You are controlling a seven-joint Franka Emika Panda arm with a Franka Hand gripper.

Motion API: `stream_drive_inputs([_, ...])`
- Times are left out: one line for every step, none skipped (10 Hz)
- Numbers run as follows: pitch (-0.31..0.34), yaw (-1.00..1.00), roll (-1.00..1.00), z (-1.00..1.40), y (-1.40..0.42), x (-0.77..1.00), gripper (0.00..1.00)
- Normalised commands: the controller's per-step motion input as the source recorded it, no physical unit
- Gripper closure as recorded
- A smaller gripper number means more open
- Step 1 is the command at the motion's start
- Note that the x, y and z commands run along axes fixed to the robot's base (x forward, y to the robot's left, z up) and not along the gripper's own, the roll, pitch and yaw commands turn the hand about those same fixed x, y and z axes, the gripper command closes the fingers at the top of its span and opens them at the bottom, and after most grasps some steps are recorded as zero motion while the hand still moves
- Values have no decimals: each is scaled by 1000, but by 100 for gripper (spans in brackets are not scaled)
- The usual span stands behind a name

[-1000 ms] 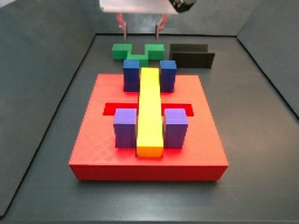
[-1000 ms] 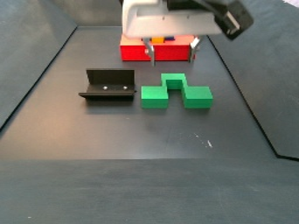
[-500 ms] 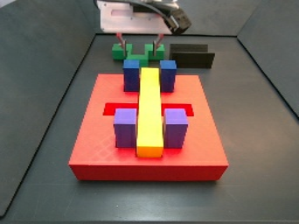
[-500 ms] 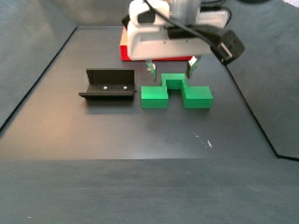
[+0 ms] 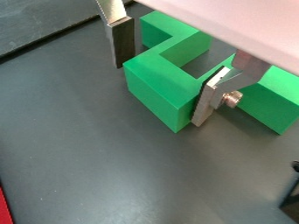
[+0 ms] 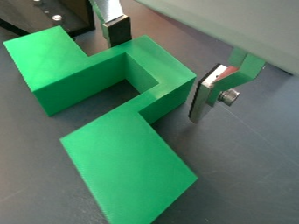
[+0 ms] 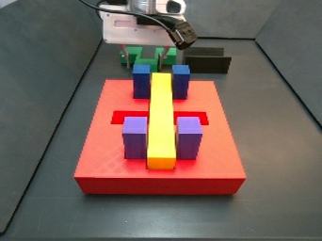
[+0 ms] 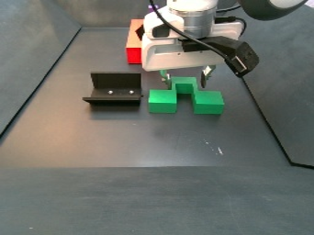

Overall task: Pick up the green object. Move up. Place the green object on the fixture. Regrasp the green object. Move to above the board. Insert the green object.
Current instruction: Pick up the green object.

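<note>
The green object (image 8: 185, 97) lies flat on the dark floor, next to the fixture (image 8: 113, 90). My gripper (image 8: 183, 79) is down over it and open. In both wrist views the fingers (image 5: 124, 40) (image 6: 211, 91) stand on either side of the object's middle arm (image 5: 176, 77) (image 6: 152, 74), close to its sides, with a small gap showing. In a side view the gripper (image 7: 150, 55) hides only a little of the green object (image 7: 149, 60) behind the board (image 7: 113, 151). The fixture (image 7: 209, 60) stands beside it.
The red board bears two blue blocks (image 7: 160, 79), two purple blocks (image 7: 161, 135) and a long yellow bar (image 7: 160, 118). It shows as a red edge (image 8: 134, 41) behind the arm. The floor is walled in by dark sloping sides (image 8: 43, 73).
My gripper has come down from above the green object until its open fingers straddle the middle arm. The green object and the fixture have not moved.
</note>
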Motion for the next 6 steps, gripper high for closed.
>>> stream_drive_inputs([0,0,16,0,-31,-6,0])
stream_drive_inputs([0,0,10,-17,-69,-3,0])
stream_drive_inputs([0,-54,89,0,-74,-66,0])
stream_drive_inputs([26,-206,150,0,-20,0,0])
stream_drive_inputs([34,-280,130,0,-26,0,0])
stream_drive_inputs([66,-357,147,0,0,0,0])
